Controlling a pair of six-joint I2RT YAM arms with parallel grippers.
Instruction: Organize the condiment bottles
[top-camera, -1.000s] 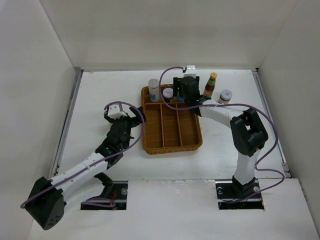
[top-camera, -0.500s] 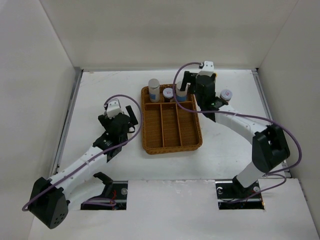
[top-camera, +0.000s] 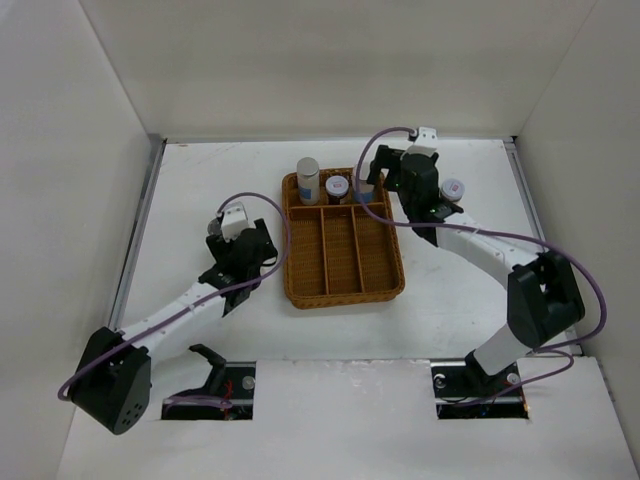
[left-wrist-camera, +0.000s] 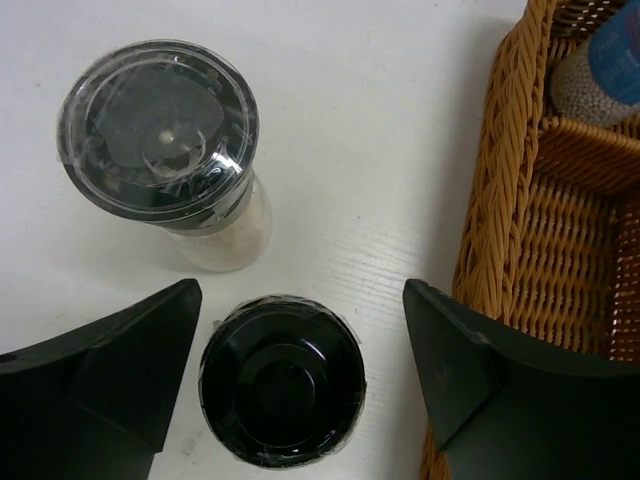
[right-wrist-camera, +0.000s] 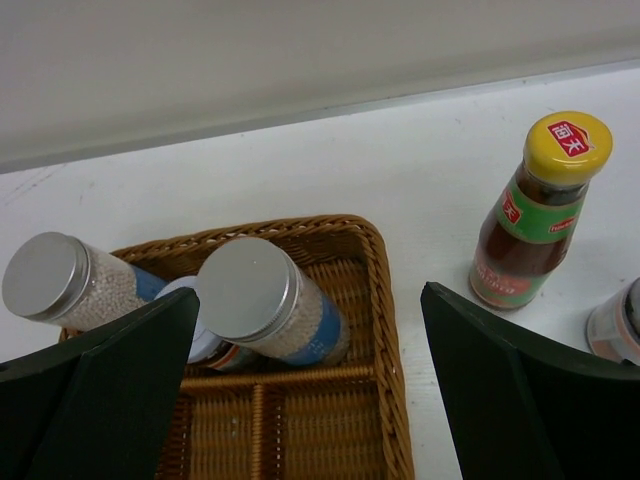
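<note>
In the left wrist view, my left gripper (left-wrist-camera: 300, 335) is open around a black-lidded bottle (left-wrist-camera: 282, 382) that stands on the table. A second, clear black-lidded bottle (left-wrist-camera: 160, 130) stands just beyond it. In the top view my left gripper (top-camera: 250, 246) is just left of the wicker tray (top-camera: 345, 292). My right gripper (right-wrist-camera: 310, 300) is open and empty above the tray's back right corner. Below it a silver-lidded, blue-labelled shaker (right-wrist-camera: 262, 292) stands in the tray. Another shaker (right-wrist-camera: 50, 280) and a short jar (right-wrist-camera: 205, 345) are beside it. The red sauce bottle (right-wrist-camera: 535, 215) stands right of the tray.
A short jar (top-camera: 452, 188) stands on the table right of my right arm (top-camera: 470, 240). The tray's three long front compartments hold nothing. White walls close in the table on three sides. The tray's wicker wall (left-wrist-camera: 500, 200) is right beside my left gripper's right finger.
My right gripper has backed off to the right from the tray's back row, leaving a shaker there. My left gripper has come down over the black-lidded bottles.
</note>
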